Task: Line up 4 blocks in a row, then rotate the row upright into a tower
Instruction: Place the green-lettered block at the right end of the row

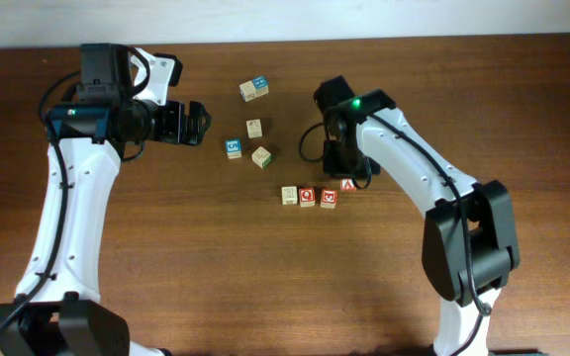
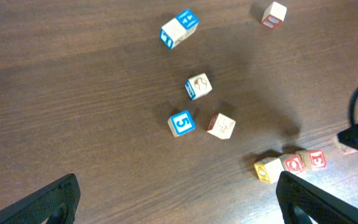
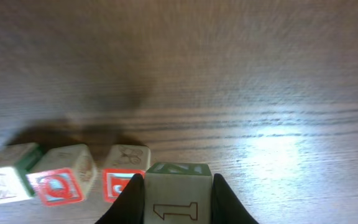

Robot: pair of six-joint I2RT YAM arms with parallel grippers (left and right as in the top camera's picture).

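Note:
Three of the blocks lie in a row on the table: a pale one (image 1: 289,195) (image 3: 5,180), a red "Q" one (image 1: 308,197) (image 3: 61,182) and another red-faced one (image 1: 329,198) (image 3: 120,177). At the right end of that row my right gripper (image 1: 345,178) (image 3: 178,202) is shut on the fourth block (image 1: 348,185) (image 3: 178,199), one finger against each side. Its near face shows a "1" and its far face is green. My left gripper (image 1: 194,124) (image 2: 179,205) is open over bare wood to the left, holding nothing. The left wrist view shows the row (image 2: 294,163) at lower right.
Several other cubes lie scattered between the arms: a blue-topped one (image 1: 254,89) (image 2: 179,28), a pale one (image 1: 253,128) (image 2: 198,86), a blue "5" (image 1: 233,148) (image 2: 181,123) and another pale one (image 1: 261,156) (image 2: 220,125). One more cube (image 2: 273,14) sits farther back.

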